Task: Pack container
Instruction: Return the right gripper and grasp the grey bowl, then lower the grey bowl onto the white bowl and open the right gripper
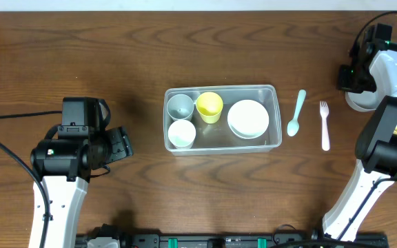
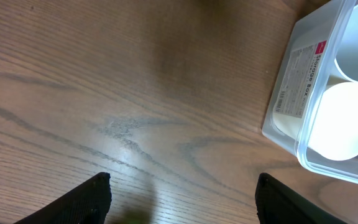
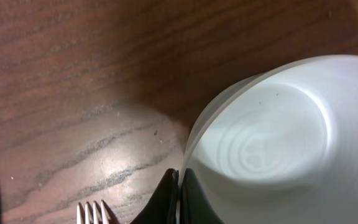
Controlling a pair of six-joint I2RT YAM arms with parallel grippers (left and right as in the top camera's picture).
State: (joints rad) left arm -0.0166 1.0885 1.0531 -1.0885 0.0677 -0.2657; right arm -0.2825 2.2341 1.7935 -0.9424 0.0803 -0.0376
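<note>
The clear rectangular container [image 1: 277, 110] sits mid-table and holds a grey cup [image 1: 180, 105], a yellow cup [image 1: 209, 107], a small white cup [image 1: 182, 133] and a white bowl [image 1: 248, 118]. Its corner shows in the left wrist view [image 2: 303, 81]. My left gripper [image 2: 182, 193] is open and empty over bare wood, left of the container. My right gripper [image 3: 179, 186] is shut on the rim of a white bowl [image 3: 278, 143] at the far right [image 1: 361, 102]. A light-green spoon [image 1: 297, 114] and a white fork [image 1: 324, 125] lie right of the container.
The fork's tines [image 3: 93, 213] show by the right gripper. The right arm's base [image 1: 353, 207] stands at the front right, the left arm's body [image 1: 60, 179] at the front left. A label is on the container's end wall [image 2: 300, 74].
</note>
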